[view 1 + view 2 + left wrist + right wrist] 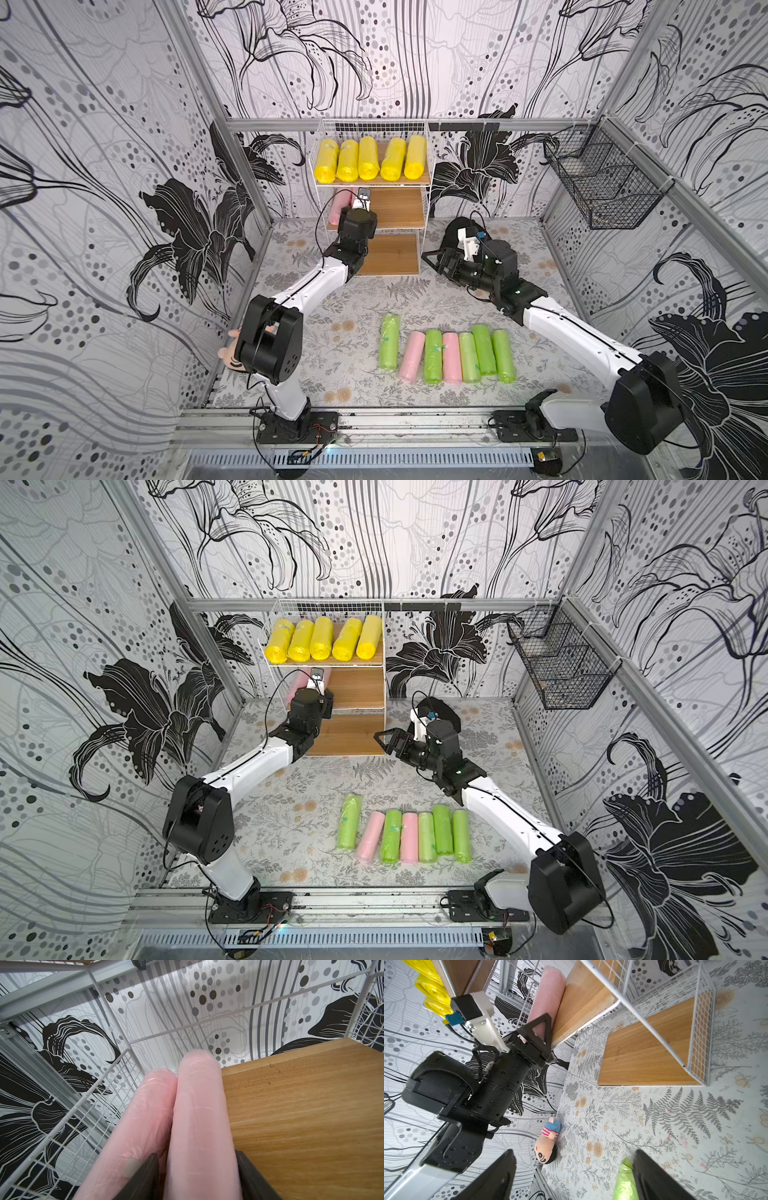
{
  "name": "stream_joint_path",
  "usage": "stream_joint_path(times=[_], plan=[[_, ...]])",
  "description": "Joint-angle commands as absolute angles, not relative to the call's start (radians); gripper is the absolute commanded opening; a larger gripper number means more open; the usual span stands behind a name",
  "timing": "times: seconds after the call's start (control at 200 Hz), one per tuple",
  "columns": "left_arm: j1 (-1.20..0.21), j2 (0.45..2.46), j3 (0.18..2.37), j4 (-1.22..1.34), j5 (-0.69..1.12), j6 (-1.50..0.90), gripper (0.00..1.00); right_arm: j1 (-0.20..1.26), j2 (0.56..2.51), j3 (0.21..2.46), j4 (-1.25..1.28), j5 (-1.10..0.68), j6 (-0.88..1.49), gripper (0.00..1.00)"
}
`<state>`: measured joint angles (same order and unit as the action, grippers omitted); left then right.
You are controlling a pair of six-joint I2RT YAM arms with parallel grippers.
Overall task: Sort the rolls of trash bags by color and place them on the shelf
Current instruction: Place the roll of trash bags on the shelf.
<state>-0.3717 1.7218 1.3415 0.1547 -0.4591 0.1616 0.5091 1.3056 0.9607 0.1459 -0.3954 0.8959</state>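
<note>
The shelf [399,208] stands at the back wall, white wire frame with wooden boards. Several yellow rolls [368,160] lie side by side on its top board. Two pink rolls lie on the middle board [301,1105] at its left end: one [145,1115] against the wire side, the other [199,1105] between the jaws of my left gripper [197,1153]. A thin gap shows beside one finger, so the jaws stand open around it. My right gripper [436,259] hovers open and empty beside the shelf's bottom board. On the table lie several green rolls [484,349] and two pink ones [412,356], [451,357] in a row.
A black wire basket [602,183] hangs on the right wall. A small plush doll [548,1142] lies at the table's left edge, behind my left arm's elbow [270,345]. The shelf's bottom board [390,253] is bare.
</note>
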Motion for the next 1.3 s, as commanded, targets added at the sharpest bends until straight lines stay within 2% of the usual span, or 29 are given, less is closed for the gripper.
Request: stream_joint_path(times=[0.0,0.391,0.616,0.821,0.941,1.081,1.292], plan=[[-0.381,1.66,1.315,0.15,-0.44,0.127,0.61,0.509,1.293,0.957,0.127,-0.39,0.874,0.91],[-0.417,1.493,1.222,0.094,-0.39,0.007,0.66,0.509,1.292,0.964,0.1,-0.39,0.859,0.91],[-0.425,1.298,1.103,-0.038,-0.237,-0.162,0.67,0.511,1.286,1.034,-0.175,-0.317,0.713,0.89],[-0.426,1.162,0.995,-0.156,-0.048,-0.296,0.66,0.54,1.316,1.049,-0.299,-0.314,0.639,0.86],[-0.427,1.097,0.922,-0.182,0.007,-0.348,0.65,0.585,1.344,1.072,-0.359,-0.318,0.609,0.83],[-0.431,1.046,0.845,-0.233,0.062,-0.392,0.65,0.697,1.372,1.109,-0.495,-0.213,0.577,0.78],[-0.433,1.022,0.78,-0.286,0.112,-0.438,0.65,0.846,1.406,1.064,-0.573,-0.166,0.664,0.69]])
